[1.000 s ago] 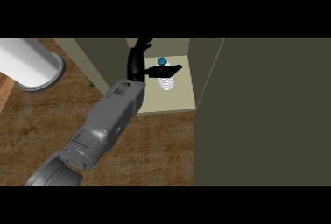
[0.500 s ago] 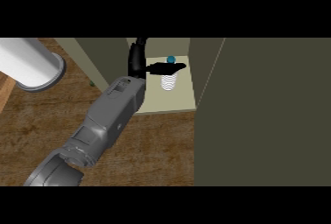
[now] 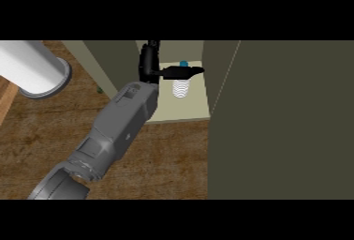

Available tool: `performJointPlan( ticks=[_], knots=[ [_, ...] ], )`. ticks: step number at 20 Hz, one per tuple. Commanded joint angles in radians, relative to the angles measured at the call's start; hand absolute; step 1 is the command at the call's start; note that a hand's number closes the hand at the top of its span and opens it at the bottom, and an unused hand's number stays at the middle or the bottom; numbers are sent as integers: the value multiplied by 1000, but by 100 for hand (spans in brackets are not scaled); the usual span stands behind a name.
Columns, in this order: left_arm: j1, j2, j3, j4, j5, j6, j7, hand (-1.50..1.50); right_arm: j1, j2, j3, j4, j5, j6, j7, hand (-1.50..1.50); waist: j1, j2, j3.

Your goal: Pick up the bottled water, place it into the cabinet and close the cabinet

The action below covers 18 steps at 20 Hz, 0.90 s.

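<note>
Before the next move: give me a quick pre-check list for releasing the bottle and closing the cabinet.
1. Bottle over cabinet shelf: ok.
2. Bottle upright, cap up: ok, as far as it shows.
3. Left robot hand free of bottle: cannot tell; part of it crosses the neck.
4. Forearm out of the cabinet opening: not ok, it reaches in.
5. Door shut: not ok, open at the right.
6. Right robot hand's place: cannot tell, out of view.

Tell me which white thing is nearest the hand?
The ribbed, blue-capped bottled water inside the cabinet, beside the left hand; the large white cylinder sits far left.
</note>
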Motion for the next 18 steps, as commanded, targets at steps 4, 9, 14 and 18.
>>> performJointPlan(
  ticks=[4, 9, 14, 18],
  knots=[
    [96, 0, -124, -182, 95, 17, 34, -150, 2, -6, -31, -122, -32, -82, 80, -150, 31, -11, 0],
    [247, 0, -251, -364, 160, 19, 35, -150, 28, 11, -39, -168, -39, -92, 83, -150, 38, -19, 0],
    [415, 0, -330, -555, 147, 30, 74, -150, 17, 90, 12, -181, 49, -117, 77, -150, 74, -20, 0],
    [552, 0, -393, -750, 117, 115, 106, -150, 78, 53, -85, -152, -30, -35, 66, -150, 74, -24, 1]
  ],
)
